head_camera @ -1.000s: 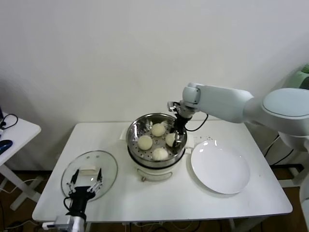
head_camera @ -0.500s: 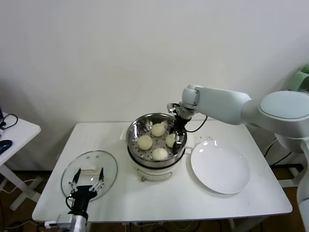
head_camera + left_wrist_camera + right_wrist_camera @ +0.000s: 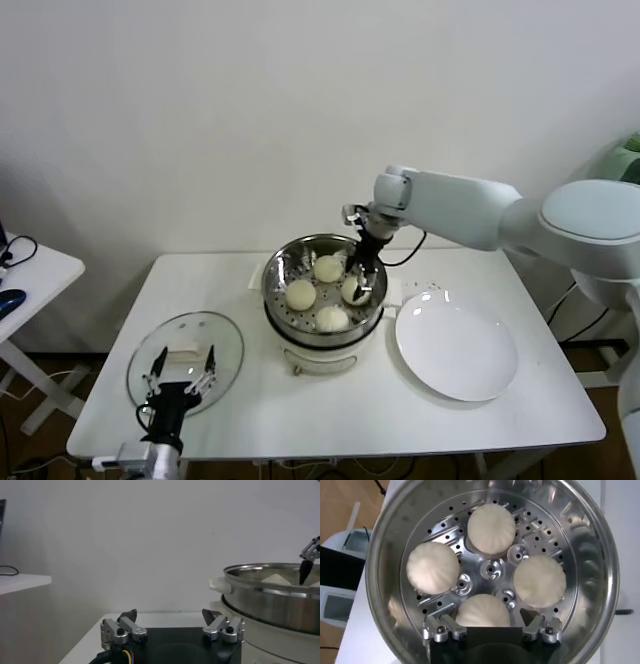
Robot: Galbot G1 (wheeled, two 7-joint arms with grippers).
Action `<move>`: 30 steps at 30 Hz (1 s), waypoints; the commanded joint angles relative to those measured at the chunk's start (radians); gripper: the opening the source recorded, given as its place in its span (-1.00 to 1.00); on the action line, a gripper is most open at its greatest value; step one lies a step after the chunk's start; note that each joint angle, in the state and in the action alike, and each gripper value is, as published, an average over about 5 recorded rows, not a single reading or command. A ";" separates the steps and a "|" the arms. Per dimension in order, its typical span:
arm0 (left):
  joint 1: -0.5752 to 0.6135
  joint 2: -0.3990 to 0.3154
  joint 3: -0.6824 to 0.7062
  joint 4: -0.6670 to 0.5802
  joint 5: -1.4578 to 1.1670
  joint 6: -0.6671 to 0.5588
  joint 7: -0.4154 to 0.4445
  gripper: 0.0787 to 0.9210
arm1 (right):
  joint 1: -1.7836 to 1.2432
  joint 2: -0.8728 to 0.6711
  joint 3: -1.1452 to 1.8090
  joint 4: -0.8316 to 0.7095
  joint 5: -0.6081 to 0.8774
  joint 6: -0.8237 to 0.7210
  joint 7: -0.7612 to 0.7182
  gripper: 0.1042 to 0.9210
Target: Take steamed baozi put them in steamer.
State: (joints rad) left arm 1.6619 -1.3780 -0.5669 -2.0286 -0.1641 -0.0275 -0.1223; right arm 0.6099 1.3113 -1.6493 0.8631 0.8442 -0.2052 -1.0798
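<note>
Head view: right gripper [image 3: 356, 280] hangs over the steamer [image 3: 279, 297], jaws wide, holding nothing, four baozi [image 3: 301, 293] below it. Left gripper [image 3: 178, 378] hovers over the glass lid [image 3: 222, 338], also spread.

Right wrist view: one bun [image 3: 483, 612] lies right between the fingers [image 3: 543, 627] (untouched).

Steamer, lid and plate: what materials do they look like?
Steamer: polished stainless steel, judging by its mirror reflections and punched holes. Lid: clear glass, since the table shows through it. Plate: glossy white, probably ceramic, possibly melamine.
</note>
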 commanded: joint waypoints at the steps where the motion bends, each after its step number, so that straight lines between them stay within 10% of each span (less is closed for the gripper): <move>1: 0.001 -0.001 0.003 -0.005 0.001 0.002 0.000 0.77 | 0.040 -0.039 0.029 0.072 0.013 -0.003 0.007 0.76; 30: -0.050 0.020 -0.034 0.000 0.084 -0.106 0.060 0.77 | -0.566 -0.847 1.008 0.688 -0.207 0.052 0.582 0.76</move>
State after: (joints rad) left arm 1.6176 -1.3663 -0.5966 -2.0299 -0.1408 -0.0709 -0.0994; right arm 0.5001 0.8228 -1.2157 1.2748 0.7327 -0.1787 -0.7303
